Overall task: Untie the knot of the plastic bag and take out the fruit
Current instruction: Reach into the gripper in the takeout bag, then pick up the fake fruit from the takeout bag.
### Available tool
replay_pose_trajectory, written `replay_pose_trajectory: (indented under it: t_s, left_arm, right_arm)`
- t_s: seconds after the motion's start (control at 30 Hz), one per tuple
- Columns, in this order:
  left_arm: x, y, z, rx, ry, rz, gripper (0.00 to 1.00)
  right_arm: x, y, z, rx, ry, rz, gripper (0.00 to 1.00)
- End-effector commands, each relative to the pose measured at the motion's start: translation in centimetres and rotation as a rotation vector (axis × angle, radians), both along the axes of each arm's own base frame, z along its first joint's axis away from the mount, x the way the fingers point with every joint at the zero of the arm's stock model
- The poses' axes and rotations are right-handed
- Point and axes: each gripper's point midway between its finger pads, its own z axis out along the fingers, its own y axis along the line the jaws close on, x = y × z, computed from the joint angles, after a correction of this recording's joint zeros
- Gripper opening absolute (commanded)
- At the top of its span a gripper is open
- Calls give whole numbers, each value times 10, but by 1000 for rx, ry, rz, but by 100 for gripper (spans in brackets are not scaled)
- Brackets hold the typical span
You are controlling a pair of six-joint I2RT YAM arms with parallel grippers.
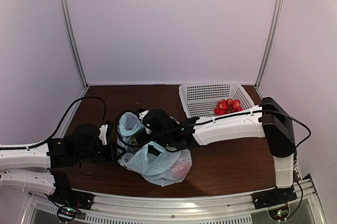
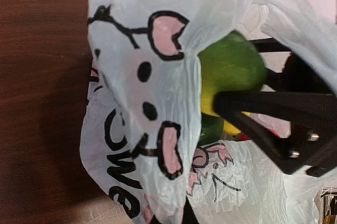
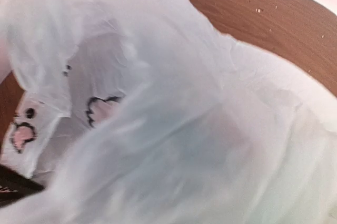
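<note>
The pale blue plastic bag [image 1: 155, 161] lies on the table with its mouth [image 1: 129, 124] gaping. No knot shows. My left gripper [image 1: 113, 148] is at the bag's left edge, with the printed plastic [image 2: 142, 103] bunched into its jaws. My right gripper [image 1: 152, 124] is inside the mouth. Its black fingers [image 2: 263, 111] lie on either side of a green fruit [image 2: 231, 69], with a yellow fruit [image 2: 231, 126] just beneath. A red-pink fruit [image 1: 180, 169] shows through the bag's right end. Bag plastic [image 3: 174, 129] fills the right wrist view and hides the fingers.
A white perforated basket [image 1: 202, 95] stands at the back right with a cluster of red fruit [image 1: 228, 105] in it. The right arm [image 1: 231, 124] stretches across the table's middle. Bare brown table [image 1: 231, 166] lies to the right of the bag.
</note>
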Motion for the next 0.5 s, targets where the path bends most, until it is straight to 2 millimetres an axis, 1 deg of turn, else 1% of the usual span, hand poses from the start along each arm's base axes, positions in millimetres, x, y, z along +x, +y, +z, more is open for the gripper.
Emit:
replay_pose_trajectory:
  t_s: [0.0,0.1,0.17,0.27,0.37,0.47]
  left_arm:
    - [13,-12,27,-41,-76,1,0]
    - [18,-16,32,-38,-99,1,0]
    - [21,-20,35,-32,-107,-6,0]
    - [23,-26,37,-27,-111,-19,0]
    - [27,-33,41,-34,-117,-30,0]
    - [30,-38,42,-37,-120,-32,0]
  right_arm:
    - [-15,-4,71,137,-82,70,52]
    - [-32,-16,82,169,-76,114,52]
    - [-45,-26,86,189,-72,140,52]
    - [-60,-38,95,214,-72,162,52]
    - [-73,-47,98,224,-71,177,53]
    - [-86,-56,107,247,-78,196,53]
